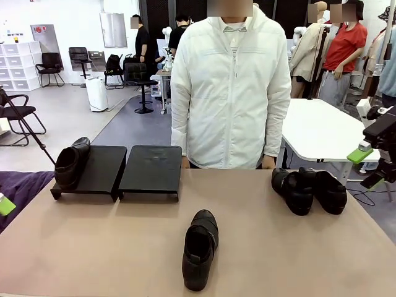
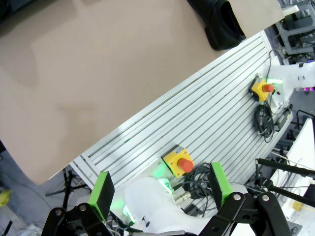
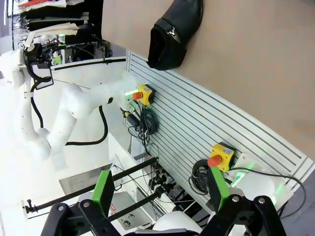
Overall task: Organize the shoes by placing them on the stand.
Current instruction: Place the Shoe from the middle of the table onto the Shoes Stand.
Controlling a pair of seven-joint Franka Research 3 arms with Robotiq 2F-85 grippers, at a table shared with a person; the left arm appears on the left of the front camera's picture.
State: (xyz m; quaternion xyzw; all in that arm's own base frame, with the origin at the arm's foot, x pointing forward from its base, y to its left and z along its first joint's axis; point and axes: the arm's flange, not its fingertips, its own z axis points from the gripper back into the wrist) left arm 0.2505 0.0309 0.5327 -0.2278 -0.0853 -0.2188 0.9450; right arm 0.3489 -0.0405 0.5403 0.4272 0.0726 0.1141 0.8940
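Left jaws stand spread wide, green pads (image 2: 103,192) well apart at the bottom of the left wrist frame, grasping nothing, off the worktop (image 2: 98,73) edge. Right jaws are likewise released and empty, pads (image 3: 102,189) apart. In the front frame one shoe (image 1: 71,162) sits on the stand (image 1: 151,168) at mid-left, another (image 1: 200,247) lies bottom centre, and two (image 1: 308,189) touch at right.

Left gripper (image 2: 161,189) low in frame, jaws spread wide, green pads (image 2: 103,194) with nothing between them. Tan tabletop (image 2: 98,73) above. One black shoe (image 2: 221,22) at its edge. Slatted aluminium deck (image 2: 206,113) carries two yellow emergency-stop boxes (image 2: 178,163), cables (image 2: 263,118) beside.
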